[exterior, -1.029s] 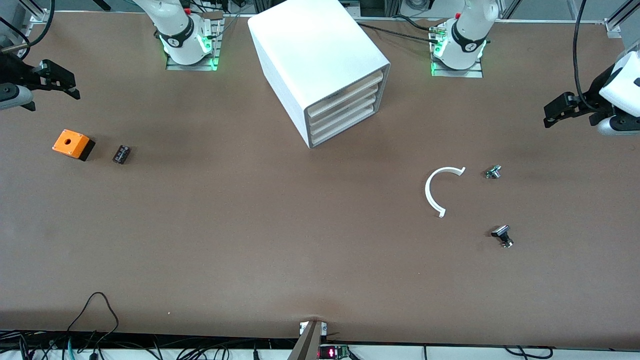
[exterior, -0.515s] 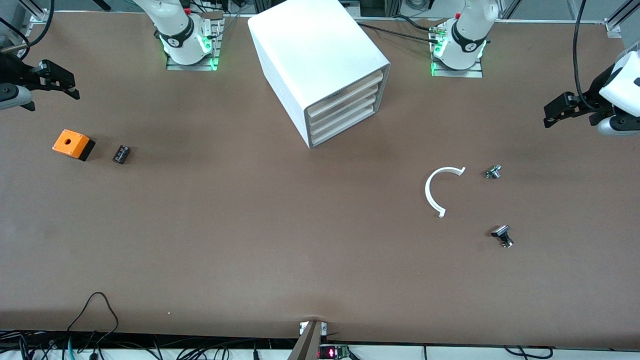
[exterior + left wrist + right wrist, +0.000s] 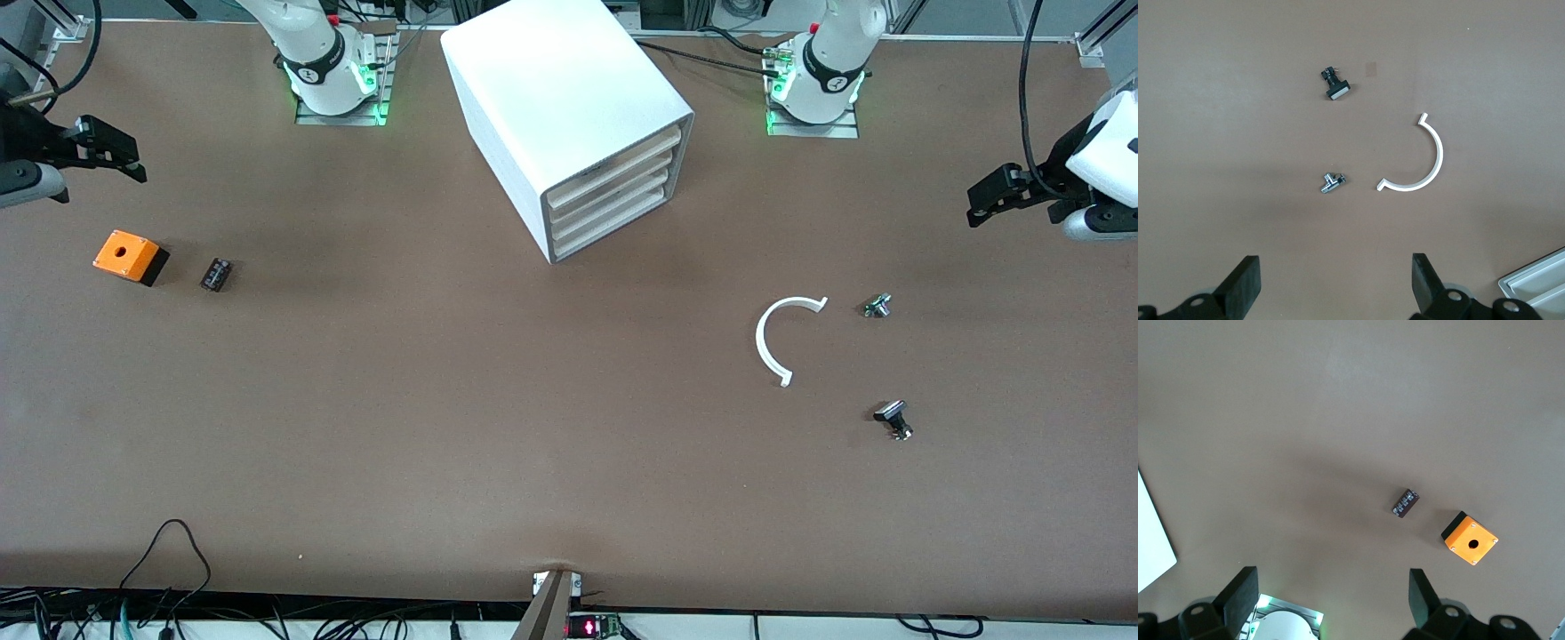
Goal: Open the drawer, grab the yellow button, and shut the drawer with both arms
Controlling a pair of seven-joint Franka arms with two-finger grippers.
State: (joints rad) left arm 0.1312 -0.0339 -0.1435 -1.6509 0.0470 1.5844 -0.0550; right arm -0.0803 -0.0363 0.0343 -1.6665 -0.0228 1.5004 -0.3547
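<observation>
Drawer (image 3: 613, 166): flat beige front, closed, in boxy white cabinet (image 3: 551, 98).
Left gripper (image 3: 978, 206): fingers apart, empty, over table's edge.
Right gripper (image 3: 129, 160): fingers apart, empty, over table's edge.

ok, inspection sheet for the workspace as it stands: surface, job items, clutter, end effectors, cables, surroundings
Surface: brown table, flat.
Job's things: white cabinet between the arm bases; top drawer shut, as are the three below; button: nothing seen.
Clutter: orange box and black block toward the right arm's end; white curved piece, small metal part, black part toward the left arm's end.
End effectors: left end effector and right end effector open, empty, above the table's ends.
Cables: black loop at the near edge.
Surroundings: aluminium framing.
</observation>
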